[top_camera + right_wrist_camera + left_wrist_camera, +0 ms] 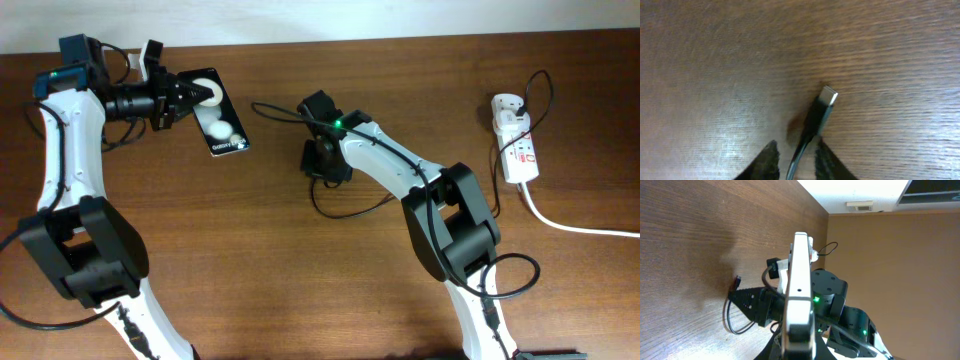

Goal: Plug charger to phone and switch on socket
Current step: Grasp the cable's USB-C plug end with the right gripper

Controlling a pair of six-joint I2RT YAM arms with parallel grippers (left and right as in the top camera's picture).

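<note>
In the overhead view, the phone [225, 125] is seen at the far left of the worktop [300, 280], taken at one end by the left claw [195, 97], which is closed on it. The right claw [322, 165] is near the middle, well apart from the phone. The thin charger [275, 108] loops in front of it and runs back under the right arm. The socket [517, 145] lies at the far right, touched by neither arm.

In the left wrist view, the phone [800, 290] is shown edge-on, clamped between the fingers at the bottom of the picture. The connector tip [736, 283] is visible beyond it, beside the right arm.

In the right wrist view, the claw [797, 160] is narrow and the cable lies between the still-open fingers just behind the connector tip [828, 96], which sticks out free over the wood. Whether the tip touches the worktop cannot be told.

Some risk is judged here. Because the soft cable is about to be gripped and not the tip itself, the tip may bend aside when it is pressed against the port. The phone, held at one end only, may be pushed or turned in the left claw. The loose loop may also be dragged.
</note>
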